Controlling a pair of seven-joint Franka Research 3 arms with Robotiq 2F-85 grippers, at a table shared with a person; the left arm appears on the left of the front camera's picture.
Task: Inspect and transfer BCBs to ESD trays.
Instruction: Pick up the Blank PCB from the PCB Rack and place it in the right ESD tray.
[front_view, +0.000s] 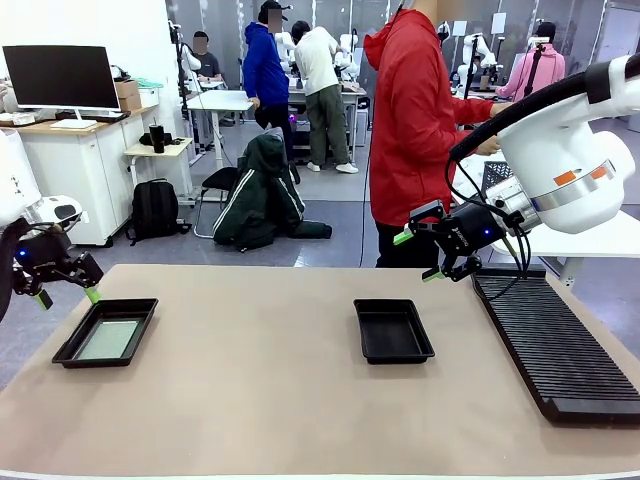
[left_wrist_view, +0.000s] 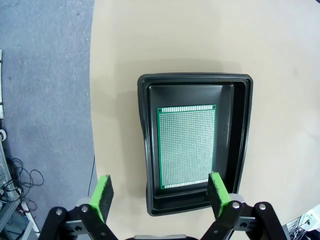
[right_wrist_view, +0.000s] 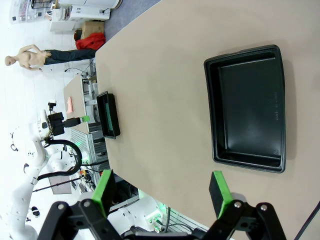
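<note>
we see two black trays on the tan table (front_view: 260, 400). the left tray (front_view: 68, 352) sits near the table's left edge, and one board (front_view: 108, 340) lies flat on its floor. from the left wrist the board (left_wrist_view: 186, 147) shows as a pale grid of holes with a green edge. it lies lengthwise in the tray (left_wrist_view: 144, 150), closer to one long wall than to the other, with black floor showing round it.

the left pincer (front_view: 68, 296) hangs in the air just beyond the tray's far left corner, out past the table's edge. it is released, with nothing between its green pads. in its own view the left pincer (left_wrist_view: 160, 192) looks straight down, jaws spread wider than the board. one pad (left_wrist_view: 102, 192) is over the table beside the tray, the other (left_wrist_view: 218, 192) over the tray's near end.

the right tray (front_view: 361, 330) sits right of the table's middle, well apart from the left one. from the right wrist this tray (right_wrist_view: 209, 100) has its whole black floor in sight.

the right pincer (front_view: 418, 257) is held above the table's far side, between the right tray and the long ribbed rack (front_view: 555, 340). it too is released and grasps nothing. in its own view the right pincer (right_wrist_view: 160, 192) has its jaws wide, one pad over the table and the other past its edge.

a person (front_view: 410, 130) in a red jacket stands at the far side.
</note>
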